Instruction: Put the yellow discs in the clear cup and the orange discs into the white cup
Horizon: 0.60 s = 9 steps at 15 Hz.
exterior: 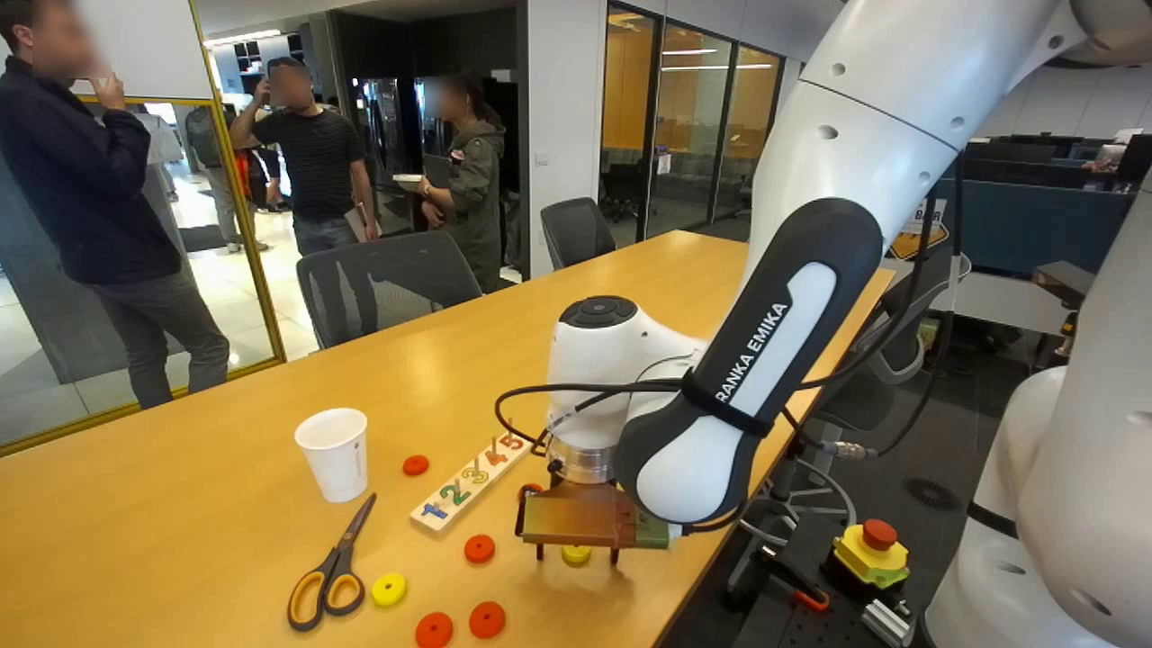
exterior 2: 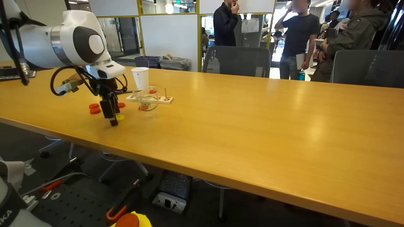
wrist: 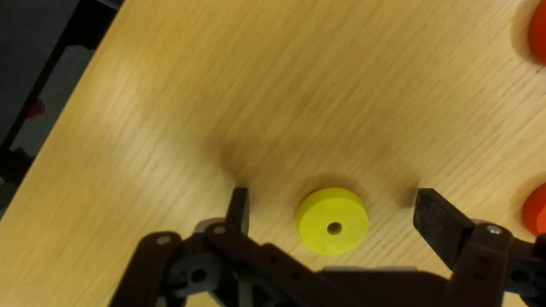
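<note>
- White cup (exterior: 329, 457): upright on the tabletop (exterior: 171, 531), mouth up, long axis vertical.
- Scissors (exterior: 337, 569): flat, in an exterior view the blades point away from the camera and slightly right.
- Yellow disc (exterior: 390, 589): flat, hole facing up, just beside the scissor handles.
- Orange disc (exterior: 415, 464): flat, between the white cup and the strip (exterior: 468, 484).
- Orange pair (exterior: 434, 630): flat, holes facing up, just beside each other at the near side.
- The strip's long axis runs diagonally, "1" end nearer the camera, "5" end farther.
- Single orange disc (exterior: 480, 548): flat, hole facing up, near the "1" end.
- Further orange disc (exterior: 532, 488): near the strip, partly hidden by the gripper (exterior: 577, 558).
- Gripper: pointing down, jaws spread wide, grasping nothing.
- Second yellow disc (wrist: 326, 236): flat, hole facing up, between the fingers, a gap on either side.
- Clear cup (exterior 2: 152, 102): in an exterior view, right of the gripper, standing, long axis vertical; orange shows through its wall, whether from inside or behind cannot be told.
</note>
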{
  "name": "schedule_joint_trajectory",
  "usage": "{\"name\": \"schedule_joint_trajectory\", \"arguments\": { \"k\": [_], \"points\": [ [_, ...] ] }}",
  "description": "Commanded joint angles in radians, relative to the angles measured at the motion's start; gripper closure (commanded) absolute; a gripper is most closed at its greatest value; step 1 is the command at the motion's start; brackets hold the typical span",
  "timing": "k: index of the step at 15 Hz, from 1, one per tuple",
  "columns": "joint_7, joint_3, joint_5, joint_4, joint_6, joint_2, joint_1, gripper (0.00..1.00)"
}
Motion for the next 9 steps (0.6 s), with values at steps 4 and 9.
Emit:
{"name": "schedule_joint_trajectory", "arguments": {
  "k": [4,9],
  "points": [
    [0.02,-0.017,-0.04,0.0,0.01,-0.012,-0.013,0.23],
    [0.039,-0.022,-0.096,0.0,-0.002,-0.026,-0.018,0.57]
  ]
}}
